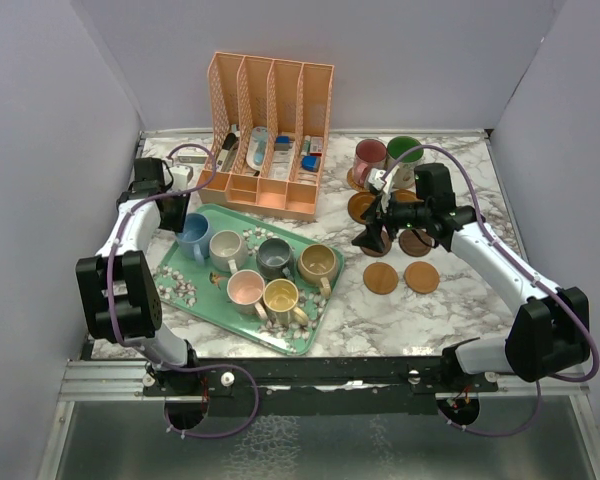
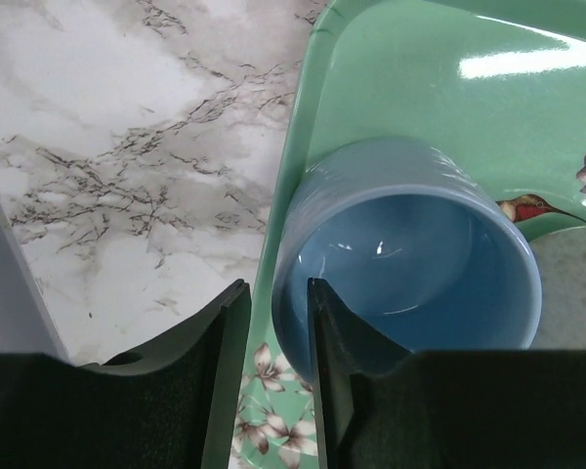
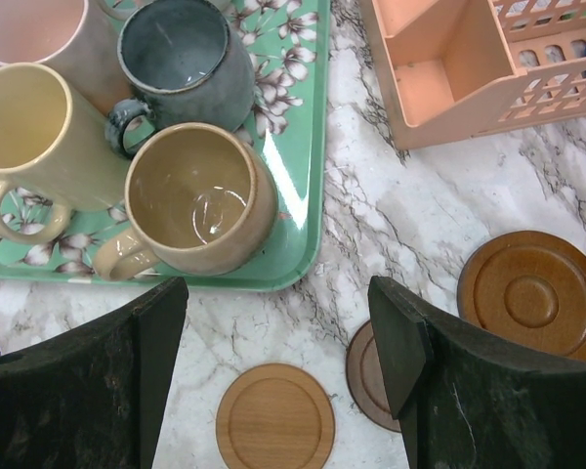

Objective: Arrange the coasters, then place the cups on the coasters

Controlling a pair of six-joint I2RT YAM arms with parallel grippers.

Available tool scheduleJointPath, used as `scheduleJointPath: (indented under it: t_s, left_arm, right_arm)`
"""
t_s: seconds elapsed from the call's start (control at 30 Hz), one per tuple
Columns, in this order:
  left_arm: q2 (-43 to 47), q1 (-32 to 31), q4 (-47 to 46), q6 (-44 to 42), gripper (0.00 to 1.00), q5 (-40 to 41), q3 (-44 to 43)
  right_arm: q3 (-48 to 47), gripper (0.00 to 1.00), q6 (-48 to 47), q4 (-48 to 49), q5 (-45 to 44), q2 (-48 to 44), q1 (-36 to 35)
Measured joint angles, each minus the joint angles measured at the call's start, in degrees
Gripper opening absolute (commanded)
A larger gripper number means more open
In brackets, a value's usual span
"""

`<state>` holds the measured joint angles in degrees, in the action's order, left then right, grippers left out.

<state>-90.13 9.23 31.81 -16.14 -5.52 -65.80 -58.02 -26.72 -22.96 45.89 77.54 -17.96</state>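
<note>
Blue cup (image 2: 410, 254) at green tray (image 2: 420, 88) corner, wall between narrow-set jaws of left gripper (image 2: 278, 293), grip unclear; right gripper (image 3: 278, 303) gaping empty beside tray; risks slipping from one-wall pinch.

Robot lab cell: plain grey walls (image 1: 50, 150), marble-print table (image 1: 370, 315) (arms (image 1: 120, 290) bolted to rail (image 1: 320, 370)).
</note>
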Motion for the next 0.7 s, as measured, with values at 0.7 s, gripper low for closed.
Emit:
scheduleJointPath:
  t_s: [0.7]
  left_arm:
    - [-3.3, 0.1, 3.1, -4.1, 0.0, -1.3, -3.8]
  right_arm:
    - [0.0, 0.76, 1.5, 0.1, -0.3, 0.6, 0.0]
